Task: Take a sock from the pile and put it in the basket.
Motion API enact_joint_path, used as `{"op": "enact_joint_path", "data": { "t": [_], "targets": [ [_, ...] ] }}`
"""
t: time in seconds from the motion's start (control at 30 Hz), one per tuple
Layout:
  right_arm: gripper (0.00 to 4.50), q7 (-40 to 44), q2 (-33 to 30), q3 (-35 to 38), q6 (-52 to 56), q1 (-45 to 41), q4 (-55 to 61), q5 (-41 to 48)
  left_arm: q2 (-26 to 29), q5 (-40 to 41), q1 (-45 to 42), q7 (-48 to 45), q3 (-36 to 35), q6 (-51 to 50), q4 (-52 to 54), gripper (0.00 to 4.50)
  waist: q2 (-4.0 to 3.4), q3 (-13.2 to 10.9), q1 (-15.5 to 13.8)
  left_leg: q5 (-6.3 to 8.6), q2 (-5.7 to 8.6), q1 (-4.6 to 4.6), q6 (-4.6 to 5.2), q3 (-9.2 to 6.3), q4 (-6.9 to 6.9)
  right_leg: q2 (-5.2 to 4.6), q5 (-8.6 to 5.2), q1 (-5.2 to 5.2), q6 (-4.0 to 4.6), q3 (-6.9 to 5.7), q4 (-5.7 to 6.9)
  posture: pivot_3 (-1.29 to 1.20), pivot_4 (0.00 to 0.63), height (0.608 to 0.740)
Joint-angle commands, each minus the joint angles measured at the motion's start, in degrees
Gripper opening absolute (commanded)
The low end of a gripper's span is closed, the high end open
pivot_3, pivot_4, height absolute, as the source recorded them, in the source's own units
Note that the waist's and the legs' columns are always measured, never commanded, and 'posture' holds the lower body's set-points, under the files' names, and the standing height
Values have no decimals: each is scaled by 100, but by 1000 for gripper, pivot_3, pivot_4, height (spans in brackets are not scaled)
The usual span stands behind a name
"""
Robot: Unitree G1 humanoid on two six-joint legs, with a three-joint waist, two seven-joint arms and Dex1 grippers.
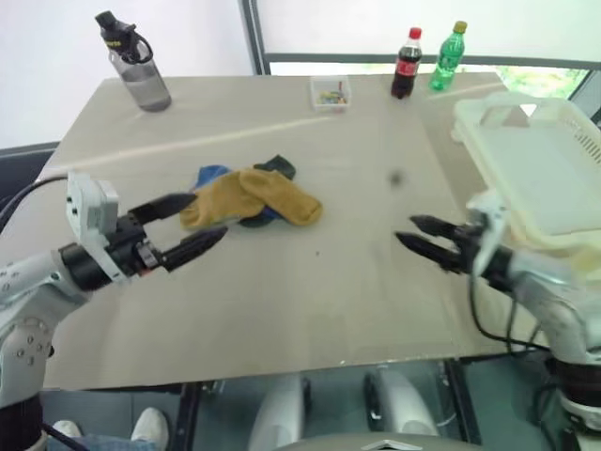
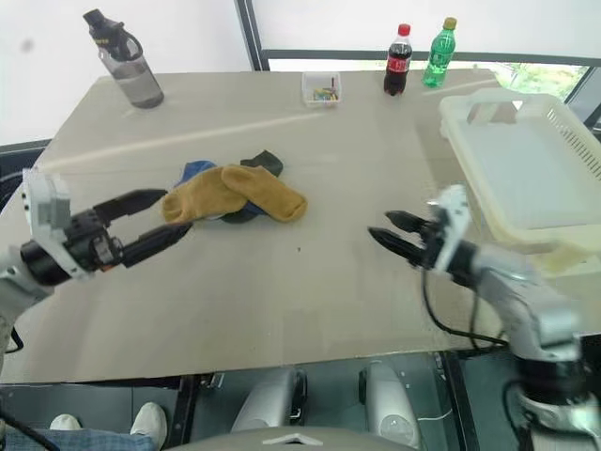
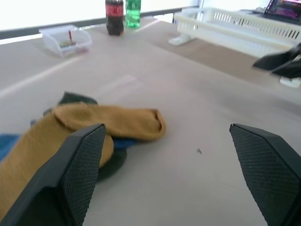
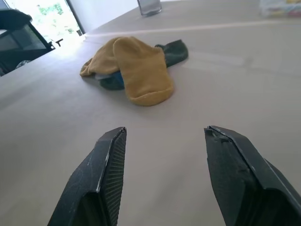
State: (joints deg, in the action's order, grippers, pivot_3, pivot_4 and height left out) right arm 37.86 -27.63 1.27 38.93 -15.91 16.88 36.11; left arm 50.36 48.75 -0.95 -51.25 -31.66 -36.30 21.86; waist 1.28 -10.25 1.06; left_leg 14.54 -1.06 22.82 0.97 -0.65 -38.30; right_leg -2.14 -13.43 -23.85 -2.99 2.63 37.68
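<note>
Nearest the robot, the left gripper [image 1: 194, 225] hovers with fingers spread wide and empty, its tips just beside the pile [image 1: 252, 195] of socks at mid-table. The right gripper [image 2: 392, 231], fingers apart and empty, is well apart from the heap. The socks overlap — a pinch could drag two at once, or snag only a loose edge and slip. Farther right sits the basket [image 1: 549, 141], empty.

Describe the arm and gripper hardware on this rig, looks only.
Silver-grey arm shells on both sides. Left gripper and right gripper each have two black tapered fingers with finely textured inner pads. White blocky wrist housings sit behind black cylindrical gripper bodies. Loose black cables run along both forearms.
</note>
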Motion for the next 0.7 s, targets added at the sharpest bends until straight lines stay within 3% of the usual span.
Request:
{"op": "enact_joint_path", "data": {
  "t": [0.03,0.27,0.7],
  "targets": [
    [2675,-513,434,-446,235,-592,-430,-379,124,136,-75,-13,-162,-98,54,4500,-1,0,-2,0,0,3,0,1,2,0,1,-5,-1,1,0,0,150,740],
    [2675,-1034,1550,-1142,78,-1703,-1788,-1214,104,99,171,-123,-147,-92,175,4500,-2,-1,13,0,-2,5,-1,2,4,2,4,-12,0,3,4,0,150,740],
    [2675,-1280,2756,-1156,-527,-2813,-3738,-2002,323,79,970,-519,-355,-192,521,4500,-3,-2,133,-1,-5,4,-2,0,8,0,7,-13,4,2,5,0,150,740]
  ]
}}
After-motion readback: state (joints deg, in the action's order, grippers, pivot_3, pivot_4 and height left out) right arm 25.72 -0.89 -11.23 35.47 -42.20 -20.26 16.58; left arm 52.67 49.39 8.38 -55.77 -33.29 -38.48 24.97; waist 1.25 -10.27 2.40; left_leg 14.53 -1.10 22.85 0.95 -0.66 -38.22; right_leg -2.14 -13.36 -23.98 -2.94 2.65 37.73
